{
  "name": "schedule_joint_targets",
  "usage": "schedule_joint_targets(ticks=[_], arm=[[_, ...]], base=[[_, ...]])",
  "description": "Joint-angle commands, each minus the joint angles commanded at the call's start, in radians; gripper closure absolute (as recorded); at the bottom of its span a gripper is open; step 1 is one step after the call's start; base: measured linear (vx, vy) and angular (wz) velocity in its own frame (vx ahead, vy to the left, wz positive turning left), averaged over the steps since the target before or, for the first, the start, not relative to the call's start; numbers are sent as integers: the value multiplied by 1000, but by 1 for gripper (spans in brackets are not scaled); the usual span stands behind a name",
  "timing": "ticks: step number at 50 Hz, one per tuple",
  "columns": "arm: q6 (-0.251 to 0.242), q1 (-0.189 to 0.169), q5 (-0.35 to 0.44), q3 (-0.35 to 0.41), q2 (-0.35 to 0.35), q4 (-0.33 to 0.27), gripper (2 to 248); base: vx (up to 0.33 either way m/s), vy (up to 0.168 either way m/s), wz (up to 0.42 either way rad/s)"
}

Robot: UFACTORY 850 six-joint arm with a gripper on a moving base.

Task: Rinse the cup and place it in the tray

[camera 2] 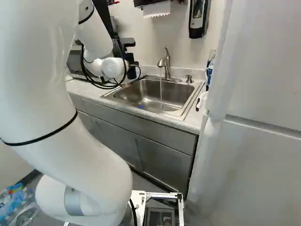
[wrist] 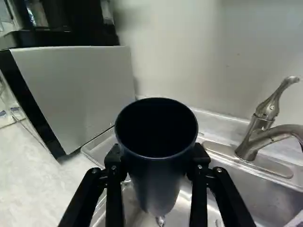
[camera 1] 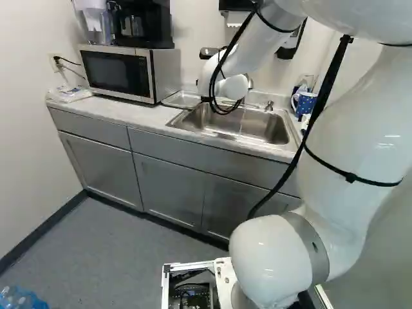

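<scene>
- Jaws of the gripper [camera 2: 131,69] were closed on the dark cup [wrist: 157,184], one finger bearing on each side of it; grip confirmed in the wrist view.
- Cup was held above the sink [camera 2: 174,112], toward its microwave side and apart from the faucet [camera 2: 167,66]; its open mouth faced the wrist camera; a clear drip showed at its lower end.
- Faucet was running; a thin stream of water [camera 2: 161,92] fell into the basin, well apart from the cup.
- Microwave [camera 1: 119,72] stood on the counter [camera 1: 116,111] beside the sink, with a black appliance [camera 1: 151,32] on top of it.
- Blue mug with light spots [camera 1: 304,104] stood at the opposite side of the sink, at the right of the left base view.
- Small blue item [camera 2: 141,107] was noted at the near side of the sink; nature could not be determined.
</scene>
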Motion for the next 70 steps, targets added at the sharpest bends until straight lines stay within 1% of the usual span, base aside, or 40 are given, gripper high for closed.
schedule_joint_targets(ticks=[52, 70], arm=[[0, -152, 0, 36, -74, 0, 124], [0, -206, 0, 62, -89, 0, 124]], base=[[0, 0, 0], [0, 0, 0]])
